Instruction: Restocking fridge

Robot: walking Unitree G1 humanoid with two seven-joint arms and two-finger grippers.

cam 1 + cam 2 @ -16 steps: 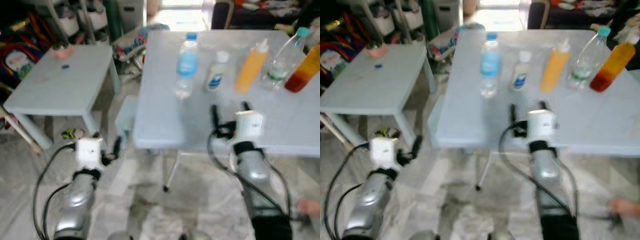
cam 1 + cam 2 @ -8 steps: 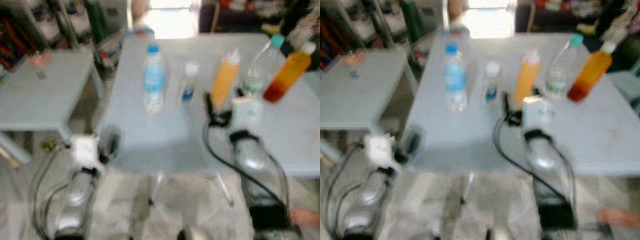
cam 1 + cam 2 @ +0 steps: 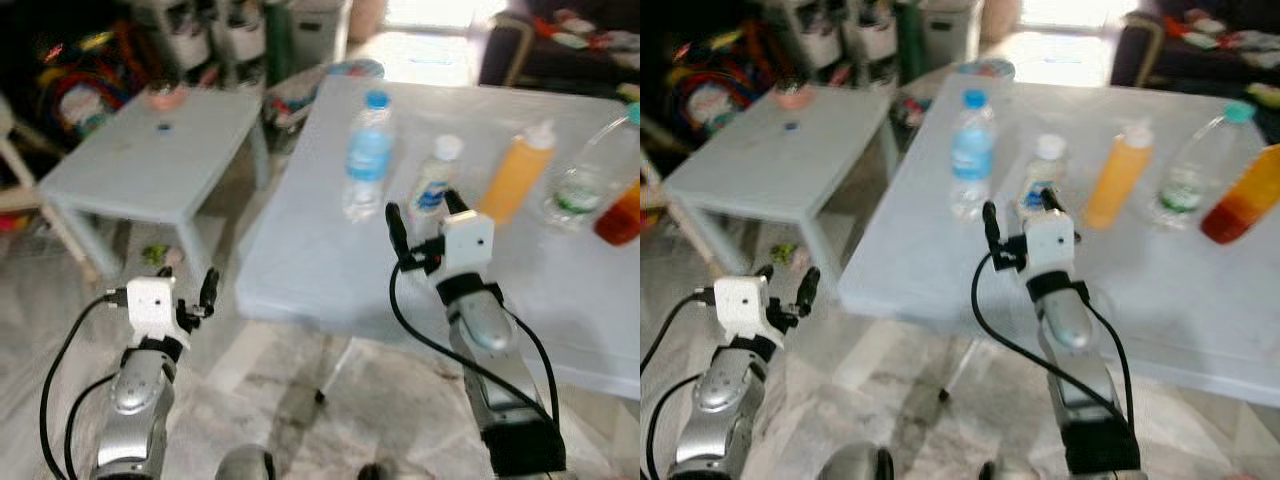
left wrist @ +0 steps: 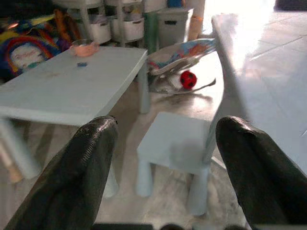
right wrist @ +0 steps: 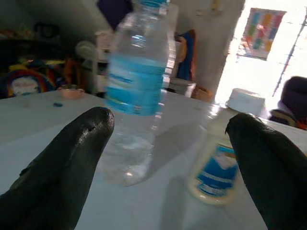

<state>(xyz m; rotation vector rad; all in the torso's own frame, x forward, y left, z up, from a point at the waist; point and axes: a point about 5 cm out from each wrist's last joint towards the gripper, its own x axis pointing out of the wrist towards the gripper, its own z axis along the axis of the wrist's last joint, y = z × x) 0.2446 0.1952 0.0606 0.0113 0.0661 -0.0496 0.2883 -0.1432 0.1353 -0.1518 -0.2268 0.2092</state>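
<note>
The right tool (image 3: 422, 212), spread wide and empty, hovers just short of the upright water bottle (image 3: 366, 156) and small bottle (image 3: 432, 182); left tool (image 3: 190, 292), also open, hangs well away.

A: Right edge is cropping the red-orange bottle (image 3: 620, 212) beside the clear bottle (image 3: 585, 175); its cap is out of view in both eye views.

B: Noted. Motion blur is smearing every label near the water bottle (image 3: 367, 157); text illegible.
</note>
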